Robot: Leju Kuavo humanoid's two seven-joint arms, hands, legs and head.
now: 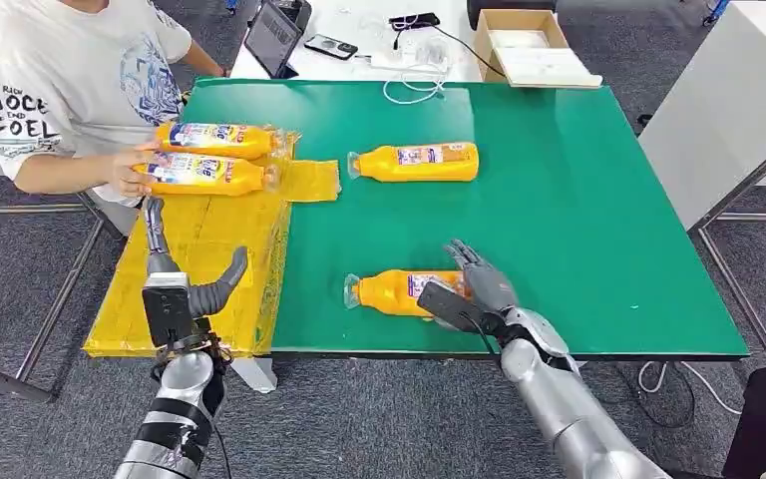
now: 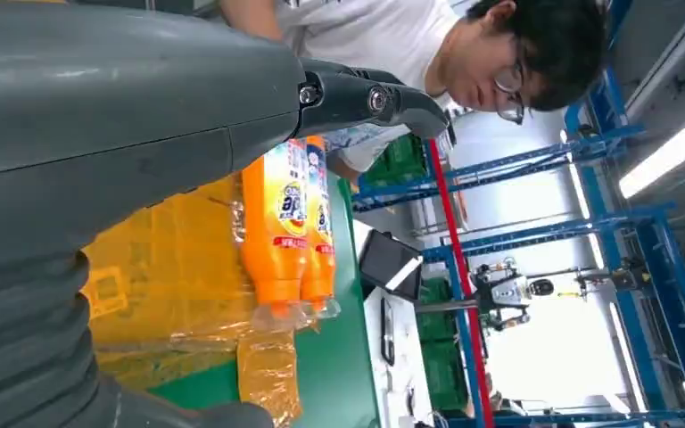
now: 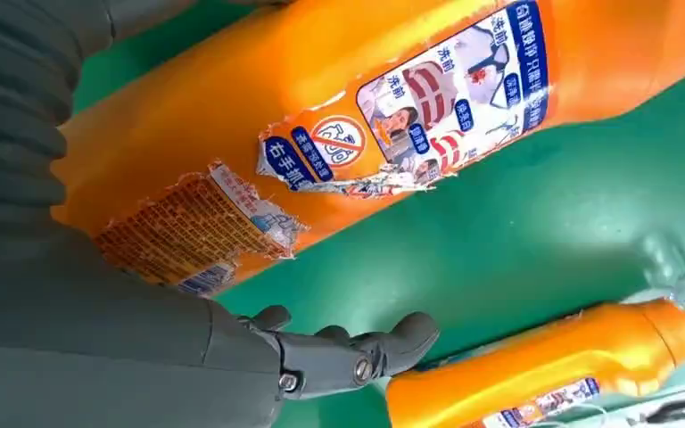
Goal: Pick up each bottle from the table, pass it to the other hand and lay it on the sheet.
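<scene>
An orange bottle point(image 1: 391, 291) point(image 3: 259, 98) lies on its side near the green table's front edge, cap to the left. My right hand point(image 1: 477, 284) point(image 3: 62, 339) is at its base, fingers stretched out past its far side with green showing between, and thumb at its near side. A second bottle point(image 1: 416, 162) point(image 3: 553, 374) lies mid-table. Two more bottles point(image 1: 209, 140) point(image 1: 199, 174) point(image 2: 276, 223) lie side by side at the far end of the yellow sheet point(image 1: 209, 249) point(image 2: 160, 267). My left hand point(image 1: 182, 284) point(image 2: 98, 134) hovers over the sheet's near part, fingers spread and holding nothing.
A person in a white T-shirt point(image 1: 70, 80) sits at the far left, a hand point(image 1: 130, 170) resting on the two bottles on the sheet. Behind the green table point(image 1: 578, 220) are a tablet point(image 1: 271, 38), a phone, cables and a cardboard box point(image 1: 531, 45). A white cabinet point(image 1: 728, 110) stands to the right.
</scene>
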